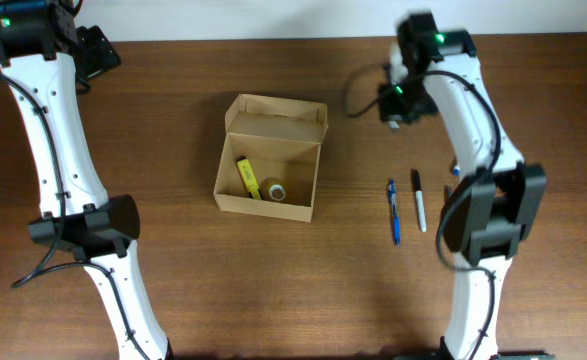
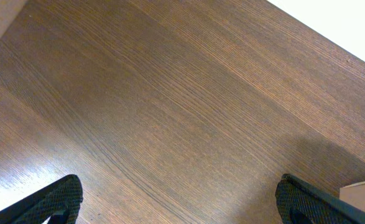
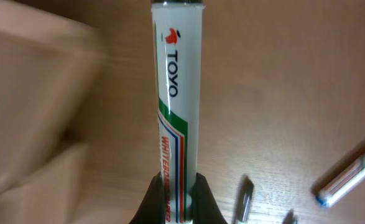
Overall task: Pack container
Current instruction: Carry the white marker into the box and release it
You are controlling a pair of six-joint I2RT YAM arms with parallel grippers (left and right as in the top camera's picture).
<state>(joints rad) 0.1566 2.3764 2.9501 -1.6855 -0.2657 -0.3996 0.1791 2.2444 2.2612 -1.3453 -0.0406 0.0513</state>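
The right gripper (image 3: pixel 173 186) clamped a whiteboard marker (image 3: pixel 176 81), likely bound for the container (image 1: pixel 269 160) at its eight o'clock; the left gripper (image 2: pixel 182 202) hung wide open, unneeded.

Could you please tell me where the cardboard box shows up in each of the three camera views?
Overhead: the cardboard box sits open near the middle of the table.
Left wrist: only a pale corner at the bottom right edge, probably the box.
Right wrist: a blurred tan shape on the left, beside the marker in the right pincer.
Shared landmark: the dark wooden table top.
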